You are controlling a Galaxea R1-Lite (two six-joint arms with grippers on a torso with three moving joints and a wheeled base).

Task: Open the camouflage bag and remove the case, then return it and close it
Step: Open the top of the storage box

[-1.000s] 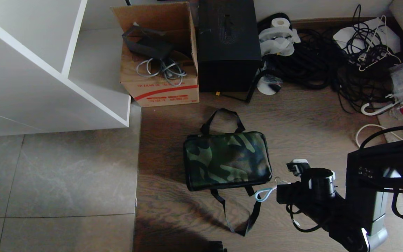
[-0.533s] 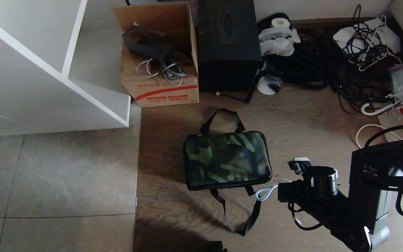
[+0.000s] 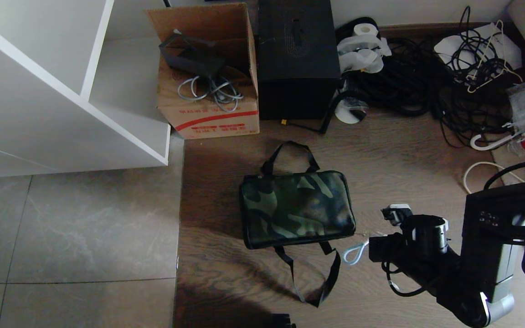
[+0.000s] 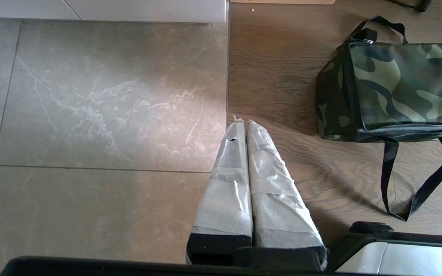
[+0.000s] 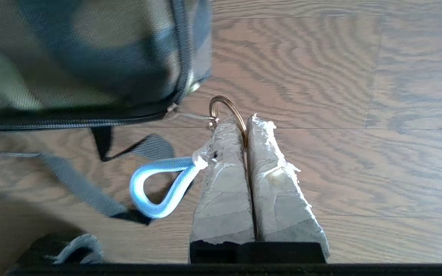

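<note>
camouflage bag [image 3: 296, 208]: woven cloth with a slight sheen, fine mesh-like weave close up; black webbing handles [image 3: 310, 278], matt. zip edge is dark toothed tape. zip pull is a thin brass-coloured metal ring [image 5: 226, 111], shiny, with a pale blue braided cord loop [image 5: 159, 188] on it, smooth and a bit glossy. right gripper [image 5: 247, 124] fingers wrapped in whitish cloth-like tape, rough and frayed at the tips; left gripper [image 4: 244, 126] has the same wrap, over black plastic. floor: matt wood-grain planks [image 3: 394, 150] beside smooth grey stone-look tiles [image 3: 75, 228] with a low shine. cardboard box [image 3: 208, 107]: plain brown paperboard, matt. black box [image 3: 296, 59]: matt. shelf unit [image 3: 39, 91]: smooth white panels.
</note>
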